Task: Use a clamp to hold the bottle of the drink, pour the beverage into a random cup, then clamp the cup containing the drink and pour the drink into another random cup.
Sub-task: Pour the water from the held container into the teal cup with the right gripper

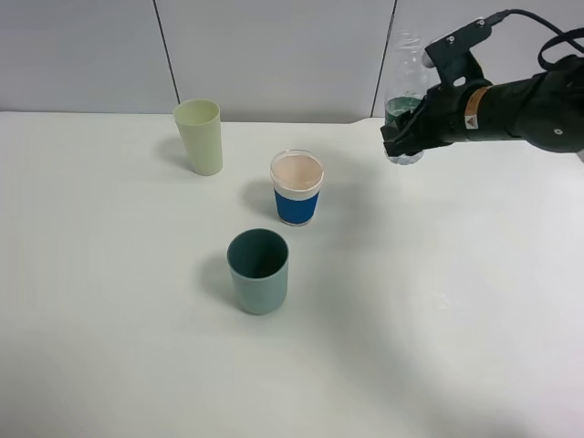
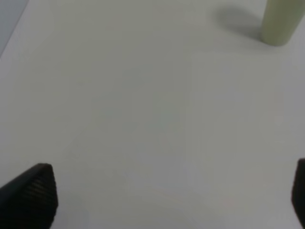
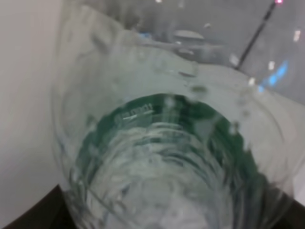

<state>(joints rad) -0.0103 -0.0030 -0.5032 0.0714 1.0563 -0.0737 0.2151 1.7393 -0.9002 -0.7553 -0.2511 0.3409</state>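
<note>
My right gripper (image 1: pixel 407 137) is shut on the lower body of a clear drink bottle (image 1: pixel 404 82) with a green label, held upright at the back right of the table. I cannot tell whether its base touches the table. The bottle fills the right wrist view (image 3: pixel 167 143). Three cups stand left of it: a blue-and-white paper cup (image 1: pixel 297 188), a teal cup (image 1: pixel 258 272) in front, and a tall pale green cup (image 1: pixel 200 137) at the back left. My left gripper (image 2: pixel 164 195) is open and empty over bare table; the pale green cup (image 2: pixel 281 21) shows in its view.
The white table (image 1: pixel 109 301) runs to a grey panelled wall (image 1: pixel 274 55) behind. The right arm (image 1: pixel 525 105) and its cable reach in from the right edge. The left arm is out of the exterior high view.
</note>
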